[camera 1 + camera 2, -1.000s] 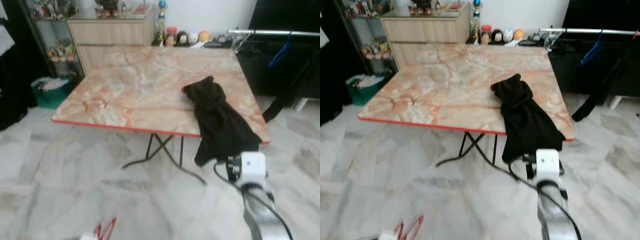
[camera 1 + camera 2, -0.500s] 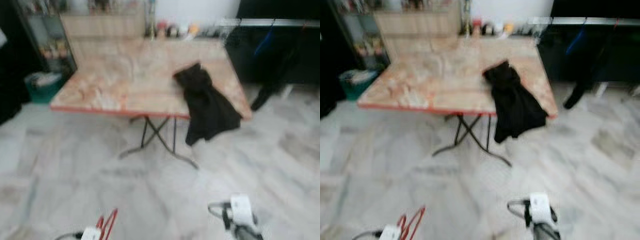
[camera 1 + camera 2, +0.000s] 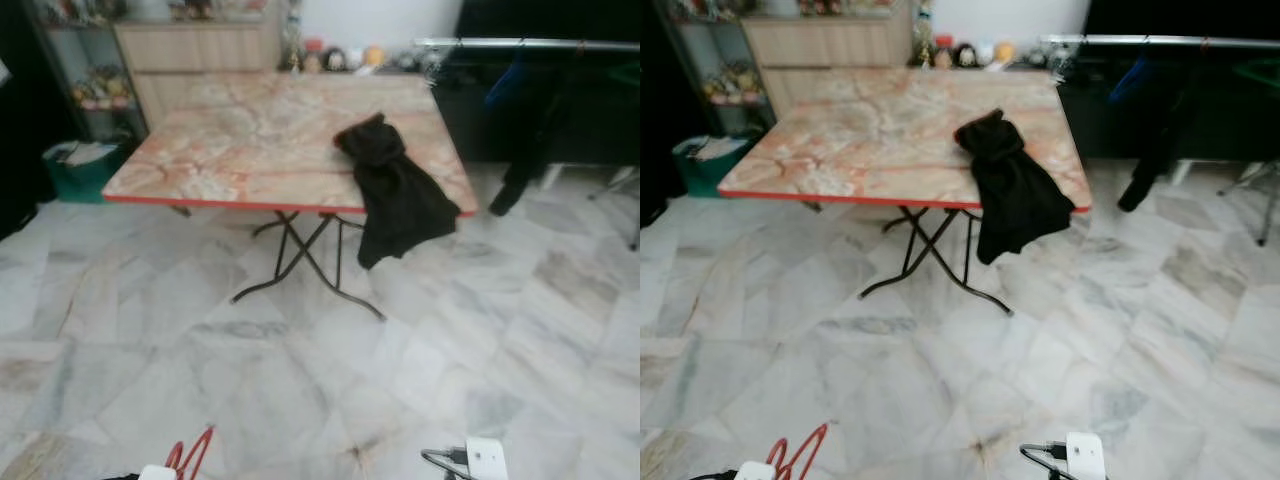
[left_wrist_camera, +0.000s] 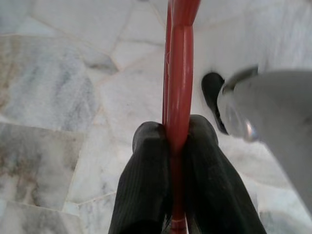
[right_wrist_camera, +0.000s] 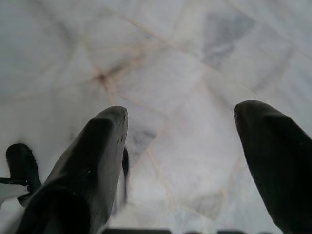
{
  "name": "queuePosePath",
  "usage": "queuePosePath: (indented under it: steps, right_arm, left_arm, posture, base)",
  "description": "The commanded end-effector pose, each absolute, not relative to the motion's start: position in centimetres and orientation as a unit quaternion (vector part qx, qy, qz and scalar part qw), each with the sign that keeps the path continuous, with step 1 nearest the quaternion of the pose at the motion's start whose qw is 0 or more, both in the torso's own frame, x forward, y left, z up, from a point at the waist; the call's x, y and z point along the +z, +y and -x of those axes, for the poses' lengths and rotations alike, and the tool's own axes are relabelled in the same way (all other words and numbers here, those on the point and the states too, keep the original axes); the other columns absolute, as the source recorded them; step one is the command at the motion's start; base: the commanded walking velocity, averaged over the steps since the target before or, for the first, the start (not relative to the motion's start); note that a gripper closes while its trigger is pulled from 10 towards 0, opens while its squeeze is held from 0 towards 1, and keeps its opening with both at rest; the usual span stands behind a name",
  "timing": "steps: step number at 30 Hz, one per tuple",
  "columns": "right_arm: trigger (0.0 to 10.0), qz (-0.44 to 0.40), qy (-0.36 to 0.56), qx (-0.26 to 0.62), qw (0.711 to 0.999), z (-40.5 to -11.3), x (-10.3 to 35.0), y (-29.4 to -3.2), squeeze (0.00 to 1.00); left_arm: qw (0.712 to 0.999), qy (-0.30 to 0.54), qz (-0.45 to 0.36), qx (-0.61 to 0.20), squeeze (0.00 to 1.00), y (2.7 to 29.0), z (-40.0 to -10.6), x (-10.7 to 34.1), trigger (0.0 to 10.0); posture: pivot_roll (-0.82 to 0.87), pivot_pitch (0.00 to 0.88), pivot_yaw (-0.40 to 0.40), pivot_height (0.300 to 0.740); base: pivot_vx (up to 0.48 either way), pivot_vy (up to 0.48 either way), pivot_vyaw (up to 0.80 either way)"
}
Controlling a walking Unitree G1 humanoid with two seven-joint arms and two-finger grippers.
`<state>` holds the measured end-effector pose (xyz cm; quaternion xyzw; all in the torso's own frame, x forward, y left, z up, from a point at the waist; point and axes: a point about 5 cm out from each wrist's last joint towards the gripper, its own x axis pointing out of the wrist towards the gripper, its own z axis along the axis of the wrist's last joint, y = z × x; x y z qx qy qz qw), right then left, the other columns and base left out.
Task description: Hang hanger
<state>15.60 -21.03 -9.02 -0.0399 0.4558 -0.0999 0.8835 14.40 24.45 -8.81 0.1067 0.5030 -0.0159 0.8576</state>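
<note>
A red hanger [image 4: 179, 92] is pinched between the two black fingers of my left gripper [image 4: 176, 139], high over the marble floor; its red wire [image 3: 190, 455] pokes up at the bottom of the left eye view. My right gripper [image 5: 180, 122] hangs open over the floor with nothing between its fingers. A silver clothes rail [image 3: 520, 43] runs along the back right, with a blue hanger [image 3: 503, 80] and dark clothes on it. A black garment [image 3: 393, 190] lies over the near right edge of the marble-topped folding table [image 3: 250, 130].
A wooden cabinet [image 3: 190, 50] with small figurines stands behind the table. A teal bin [image 3: 75, 170] sits at the left. Bare marble floor [image 3: 300, 380] lies between me and the table.
The view has pulled back from the table, so table and garment look smaller and farther. My right arm has dropped from mid-frame to the bottom edge. The hanger stays in my left gripper.
</note>
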Motion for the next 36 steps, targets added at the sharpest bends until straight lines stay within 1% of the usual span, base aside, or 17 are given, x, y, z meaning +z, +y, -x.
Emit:
queuePosePath:
  steps: [1, 3, 5, 8, 12, 14, 18, 21, 22, 25, 27, 28, 29, 31, 33, 34, 36]
  right_arm:
    - [10.0, 0.047, 0.453, -0.092, 0.886, -16.0, -8.9, -21.1, 0.0]
    - [10.0, 0.045, 0.45, -0.094, 0.887, -16.2, -8.8, -21.2, 0.0]
    - [10.0, 0.047, 0.442, -0.096, 0.891, -16.7, -8.5, -21.6, 0.0]
    - [10.0, 0.048, 0.439, -0.095, 0.892, -16.9, -8.4, -21.7, 0.0]
    - [10.0, 0.049, 0.404, -0.083, 0.91, -18.9, -7.3, -21.7, 0.0]
    - [10.0, 0.048, 0.4, -0.079, 0.912, -19.1, -7.2, -21.7, 0.0]
    - [10.0, 0.072, 0.386, -0.032, 0.919, -20.2, -6.7, -21.3, 0.0]
    - [10.0, 0.097, 0.356, 0.002, 0.929, -21.8, -5.7, -20.9, 0.0]
    - [10.0, 0.104, 0.333, 0.02, 0.937, -22.7, -5.0, -20.8, 0.0]
    - [10.0, 0.125, 0.307, 0.071, 0.941, -23.8, -4.1, -20.4, 0.0]
    - [10.0, 0.158, 0.286, 0.149, 0.933, -24.4, -3.5, -19.6, 0.0]
    - [10.0, 0.168, 0.281, 0.174, 0.929, -24.6, -3.3, -19.4, 0.0]
    - [10.0, 0.193, 0.257, 0.239, 0.916, -25.0, -2.5, -19.3, 0.0]
    - [10.0, 0.201, 0.232, 0.294, 0.905, -25.3, -1.5, -19.3, 0.0]
    - [10.0, 0.205, 0.222, 0.312, 0.901, -25.4, -1.2, -19.2, 0.0]
    - [10.0, 0.208, 0.199, 0.362, 0.886, -25.6, -0.1, -19.2, 0.0]
    - [10.0, 0.215, 0.185, 0.4, 0.872, -25.7, 0.8, -19.2, 0.0]
  left_arm:
    - [0.857, 0.503, -0.108, -0.021, 0.0, 23.8, -14.6, -8.9, 10.0]
    - [0.86, 0.498, -0.109, -0.021, 0.0, 23.3, -15.1, -8.9, 10.0]
    - [0.868, 0.484, -0.11, -0.025, 0.0, 21.9, -16.3, -8.7, 10.0]
    - [0.87, 0.48, -0.11, -0.026, 0.0, 21.6, -16.6, -8.7, 10.0]
    - [0.887, 0.447, -0.11, -0.029, 0.0, 20.6, -18.6, -7.9, 10.0]
    - [0.889, 0.443, -0.112, -0.031, 0.0, 20.5, -18.8, -7.8, 10.0]
    - [0.905, 0.406, -0.12, -0.04, 0.0, 20.4, -20.8, -6.7, 10.0]
    - [0.92, 0.367, -0.128, -0.05, 0.0, 20.4, -22.8, -5.3, 10.0]
    - [0.929, 0.34, -0.128, -0.068, 0.0, 20.1, -24.0, -4.4, 10.0]
    - [0.931, 0.313, -0.144, -0.12, 0.0, 19.3, -25.1, -3.5, 10.0]
    - [0.921, 0.284, -0.182, -0.193, 0.0, 18.2, -26.0, -2.7, 10.0]
    - [0.917, 0.275, -0.195, -0.214, 0.0, 17.9, -26.2, -2.4, 10.0]
    - [0.907, 0.256, -0.218, -0.254, 0.0, 17.6, -26.6, -1.8, 10.0]
    - [0.901, 0.244, -0.222, -0.283, 0.0, 17.5, -26.9, -1.3, 10.0]
    - [0.899, 0.24, -0.222, -0.292, 0.0, 17.5, -27.0, -1.1, 10.0]
    - [0.889, 0.226, -0.223, -0.33, 0.0, 17.2, -27.3, -0.4, 10.0]
    - [0.875, 0.212, -0.234, -0.366, 0.0, 16.8, -27.3, 0.1, 10.0]
  posture:
    - [-0.08, 0.0, 0.018, 0.727]
    - [-0.08, 0.0, 0.018, 0.727]
    - [-0.08, 0.0, 0.011, 0.727]
    - [-0.08, 0.0, 0.011, 0.727]
    - [-0.08, 0.0, 0.008, 0.727]
    - [-0.09, 0.0, 0.008, 0.727]
    - [-0.09, 0.0, 0.007, 0.727]
    - [-0.09, 0.0, 0.006, 0.727]
    - [-0.08, 0.0, 0.005, 0.727]
    - [-0.08, 0.0, 0.005, 0.727]
    - [-0.08, 0.0, 0.007, 0.727]
    - [-0.08, 0.0, 0.007, 0.727]
    - [-0.08, 0.0, 0.007, 0.727]
    - [-0.08, 0.0, 0.007, 0.727]
    - [-0.08, 0.0, 0.007, 0.727]
    - [-0.08, 0.0, 0.008, 0.727]
    - [-0.08, 0.0, 0.009, 0.727]
  base:
    - [0.0, 0.0, 0.0]
    - [0.0, 0.0, 0.0]
    - [0.0, 0.0, 0.0]
    - [0.0, 0.0, 0.0]
    - [0.0, 0.0, 0.0]
    - [0.0, 0.0, 0.0]
    - [0.0, 0.0, 0.0]
    - [0.0, 0.0, 0.0]
    - [0.0, 0.0, 0.0]
    - [0.0, 0.0, 0.0]
    - [0.0, 0.0, 0.0]
    - [0.0, 0.0, 0.0]
    - [0.0, 0.0, 0.0]
    - [0.0, 0.0, 0.0]
    - [0.0, 0.0, 0.0]
    - [0.0, 0.0, 0.0]
    - [0.0, 0.0, 0.0]
